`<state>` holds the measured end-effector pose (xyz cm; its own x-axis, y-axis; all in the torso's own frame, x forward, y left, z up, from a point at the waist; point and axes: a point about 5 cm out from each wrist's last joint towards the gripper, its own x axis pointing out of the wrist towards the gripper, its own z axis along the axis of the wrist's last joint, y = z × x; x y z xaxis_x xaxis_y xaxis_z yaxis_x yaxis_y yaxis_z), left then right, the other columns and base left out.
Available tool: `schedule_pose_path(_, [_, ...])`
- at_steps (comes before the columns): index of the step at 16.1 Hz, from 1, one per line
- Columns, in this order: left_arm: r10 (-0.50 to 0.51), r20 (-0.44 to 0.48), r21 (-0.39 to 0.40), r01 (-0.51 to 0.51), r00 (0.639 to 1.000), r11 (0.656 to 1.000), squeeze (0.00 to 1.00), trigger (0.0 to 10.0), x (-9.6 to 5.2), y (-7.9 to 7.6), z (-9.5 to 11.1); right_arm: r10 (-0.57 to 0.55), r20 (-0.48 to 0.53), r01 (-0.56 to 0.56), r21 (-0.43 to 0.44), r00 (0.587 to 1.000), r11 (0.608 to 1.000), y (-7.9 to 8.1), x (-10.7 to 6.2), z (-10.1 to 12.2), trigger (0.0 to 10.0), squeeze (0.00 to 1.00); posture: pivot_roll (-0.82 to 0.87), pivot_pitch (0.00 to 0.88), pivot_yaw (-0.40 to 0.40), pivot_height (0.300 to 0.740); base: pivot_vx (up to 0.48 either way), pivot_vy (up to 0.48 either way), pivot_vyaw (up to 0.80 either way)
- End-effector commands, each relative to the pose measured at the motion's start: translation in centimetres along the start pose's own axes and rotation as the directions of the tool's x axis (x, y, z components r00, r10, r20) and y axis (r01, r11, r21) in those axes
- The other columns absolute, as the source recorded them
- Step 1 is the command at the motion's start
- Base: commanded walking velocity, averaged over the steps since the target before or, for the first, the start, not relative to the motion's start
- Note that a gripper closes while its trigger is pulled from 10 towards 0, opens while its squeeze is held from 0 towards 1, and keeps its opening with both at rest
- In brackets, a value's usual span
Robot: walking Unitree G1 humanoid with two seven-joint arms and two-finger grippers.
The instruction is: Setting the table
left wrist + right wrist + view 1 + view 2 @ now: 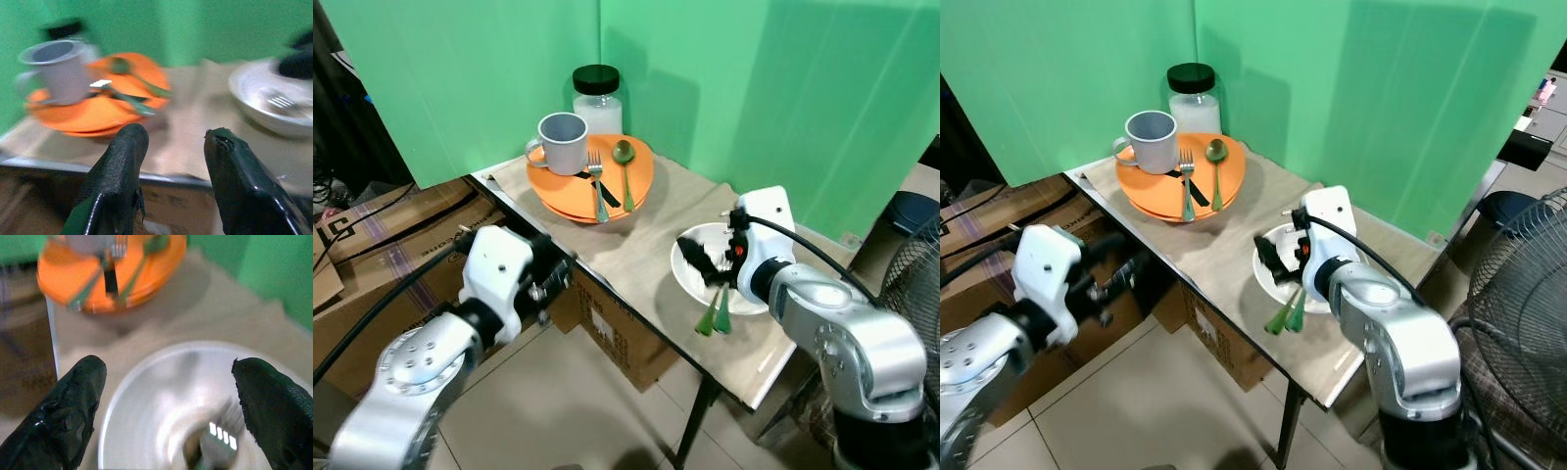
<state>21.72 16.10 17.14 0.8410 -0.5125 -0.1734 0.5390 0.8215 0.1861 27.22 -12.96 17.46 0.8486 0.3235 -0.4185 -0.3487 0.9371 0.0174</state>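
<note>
Right gripper (166, 396), fingers spread and empty, we see directly above the white bowl (146, 401) holding a fork (222, 431).

A table (636, 250) stands in front of me. At its far left end sits a plate (590, 174) on top of another plate. On the top plate a mug (562, 142) stands at the left, and a fork (597, 183) and a spoon (625, 168) lie side by side to the right of it. A jar (597, 98) stands just behind the plates, next to the mug. Nearer to me, on the right part of the table, sits a bowl (705, 266). A fork (221, 434) lies in the bowl, and two handles (715, 313) stick out over its near rim. My right gripper (715, 260) is above the bowl, with fingers wide apart. My left gripper (171, 171) is raised at the table's near left edge, fingers apart. Boxes (372, 245) sit on the floor to the left, partly under the table. A fan (1528, 294) stands at the far right.
</note>
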Motion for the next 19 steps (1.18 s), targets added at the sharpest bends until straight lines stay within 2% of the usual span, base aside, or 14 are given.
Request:
schedule_pose_path(1, [-0.097,-0.006,0.002,0.097,0.995,0.995,0.00,10.0,-0.2,-0.7,-0.1,-0.017,-0.063,0.017,-0.009,0.998,1.000,-0.3,-0.1,0.4,10.0,0.00,0.00,0.000,0.016,0.740,0.000,0.000,0.00])
schedule_pose_path(2, [-0.173,-0.023,0.001,0.173,0.985,0.985,0.00,10.0,-0.4,-1.1,-0.3,-0.021,-0.119,0.020,-0.003,0.993,1.000,-0.5,0.0,0.5,10.0,0.00,0.00,0.000,0.014,0.740,0.000,0.000,0.00])
schedule_pose_path(6, [-0.342,-0.056,-0.021,0.341,0.938,0.940,0.00,10.0,-0.7,-2.6,-0.6,-0.043,-0.213,0.057,0.060,0.976,0.997,-1.1,0.0,1.0,10.0,0.00,-0.01,0.000,0.004,0.740,0.000,0.000,0.00])
schedule_pose_path(7, [-0.353,-0.060,-0.020,0.352,0.934,0.936,0.00,10.0,-0.6,-2.9,-0.7,-0.019,-0.237,0.040,0.082,0.971,0.996,-0.9,-0.1,0.9,9.3,0.00,-0.01,0.000,0.006,0.740,0.000,0.000,0.00])
schedule_pose_path(8, [-0.354,-0.060,-0.019,0.354,0.933,0.935,0.00,10.0,-0.5,-3.0,-0.7,-0.003,-0.251,0.027,0.094,0.968,0.995,-0.7,-0.1,0.8,7.8,0.00,-0.02,0.000,0.008,0.740,0.000,0.000,0.00])
schedule_pose_path(9, [-0.358,-0.064,-0.018,0.357,0.932,0.934,0.00,10.0,-0.4,-3.2,-0.9,0.051,-0.268,-0.017,0.130,0.962,0.991,-0.2,-0.1,0.6,6.9,0.00,-0.02,0.000,0.009,0.740,0.000,0.000,0.00])
schedule_pose_path(11, [-0.351,-0.090,-0.011,0.352,0.932,0.936,0.00,10.0,-0.4,-3.1,-1.3,0.094,-0.284,-0.043,0.182,0.954,0.982,0.4,0.4,0.1,8.2,0.00,-0.01,0.000,0.006,0.740,0.000,0.000,0.00])
schedule_pose_path(12, [-0.348,-0.100,-0.005,0.350,0.932,0.937,0.00,10.0,-0.5,-2.9,-1.4,0.092,-0.298,-0.035,0.190,0.950,0.981,0.4,0.6,-0.2,9.6,0.00,-0.01,0.000,0.006,0.740,0.000,0.000,0.00])
schedule_pose_path(13, [-0.348,-0.102,-0.004,0.350,0.932,0.937,0.00,10.0,-0.5,-2.9,-1.5,0.091,-0.301,-0.033,0.193,0.949,0.981,0.4,0.6,-0.2,10.0,0.00,-0.01,0.000,0.003,0.740,0.000,0.000,0.00])
schedule_pose_path(19, [-0.345,-0.119,0.007,0.349,0.931,0.937,0.00,10.0,-0.7,-2.9,-1.8,0.036,-0.345,0.026,0.175,0.938,0.984,-0.3,0.9,-0.6,10.0,0.00,0.00,0.000,-0.003,0.740,0.000,0.000,0.00])
